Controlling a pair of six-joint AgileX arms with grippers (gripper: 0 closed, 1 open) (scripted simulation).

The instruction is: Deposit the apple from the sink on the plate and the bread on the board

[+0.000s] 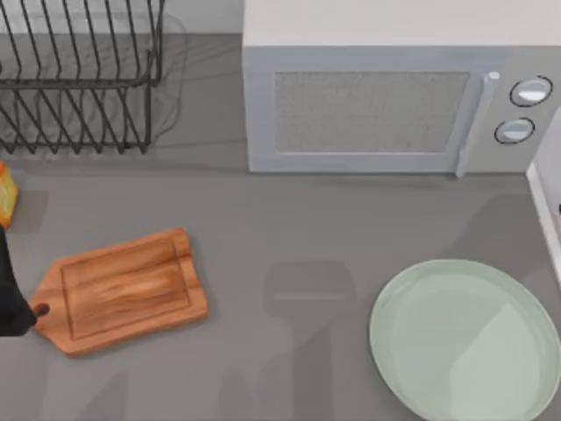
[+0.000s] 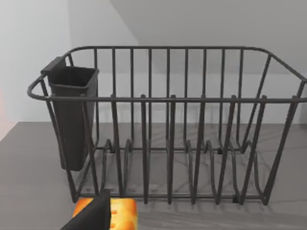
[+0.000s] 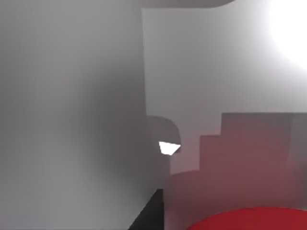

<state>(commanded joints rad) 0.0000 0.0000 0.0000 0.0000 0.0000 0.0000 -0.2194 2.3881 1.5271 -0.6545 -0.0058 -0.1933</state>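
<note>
The bread (image 1: 5, 195) lies at the far left edge of the counter (image 1: 289, 219) in the top view, between the rack (image 1: 79, 79) behind it and the board (image 1: 123, 289) in front of it. The left wrist view shows it again (image 2: 122, 213), an orange-yellow chunk just before the rack's (image 2: 168, 124) front wires, with a dark finger (image 2: 93, 215) of the left tool touching or overlapping its near side. Whether that tool grips the bread or is merely beside it, I cannot tell. A dark part of the left arm (image 1: 10, 298) shows at the counter's left edge, beside the board's handle end.

The board is bare, lying slightly tilted on the left half of the counter. The plate (image 1: 465, 338), also bare, sits at the front right, well apart from the board. A microwave (image 1: 386, 96) stands at the back.

The apple (image 3: 254, 219) shows in the right wrist view as a red curve very close to the camera, against pale grey walls. A dark finger (image 3: 148, 213) stands just beside it; I cannot tell the right tool's state.
</note>
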